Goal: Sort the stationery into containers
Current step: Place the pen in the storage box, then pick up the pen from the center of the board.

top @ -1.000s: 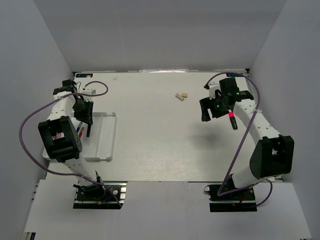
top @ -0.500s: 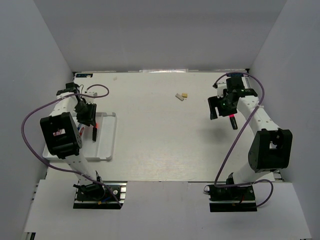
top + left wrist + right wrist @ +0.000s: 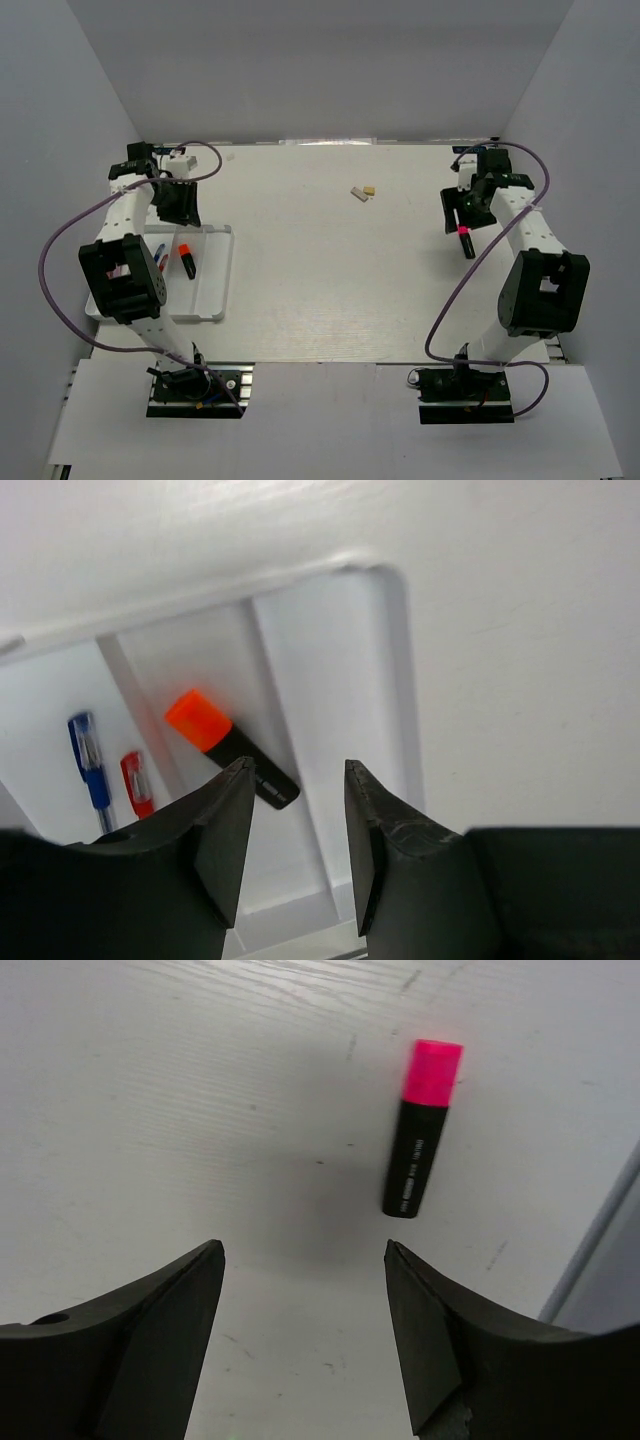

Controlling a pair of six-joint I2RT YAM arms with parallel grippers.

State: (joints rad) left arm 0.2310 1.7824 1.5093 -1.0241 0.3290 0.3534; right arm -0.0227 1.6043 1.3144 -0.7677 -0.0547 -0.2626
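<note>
The white divided tray (image 3: pixel 208 290) lies at the left of the table. An orange-capped black highlighter (image 3: pixel 186 260) rests in it, beside a blue pen (image 3: pixel 90 770) and a red pen (image 3: pixel 135 783). My left gripper (image 3: pixel 180 210) hovers over the tray's far end, open and holding nothing; in the left wrist view its jaws (image 3: pixel 297 770) frame the highlighter (image 3: pixel 230 750) and the tray floor (image 3: pixel 330 680). A pink-capped highlighter (image 3: pixel 464 240) lies on the table at the right. My right gripper (image 3: pixel 462 212) stands open just beyond it, and in its wrist view the highlighter (image 3: pixel 420 1130) lies ahead of the gripper (image 3: pixel 305 1250).
A white eraser (image 3: pixel 358 194) and a tan eraser (image 3: pixel 369 189) lie together at the far middle of the table. Grey walls close in the table on the left, right and far sides. The pink highlighter is near the right wall.
My left gripper opened, left the orange highlighter lying in the tray, and drew back toward the far end. The right gripper moved right, over the pink highlighter, and narrowed slightly.
</note>
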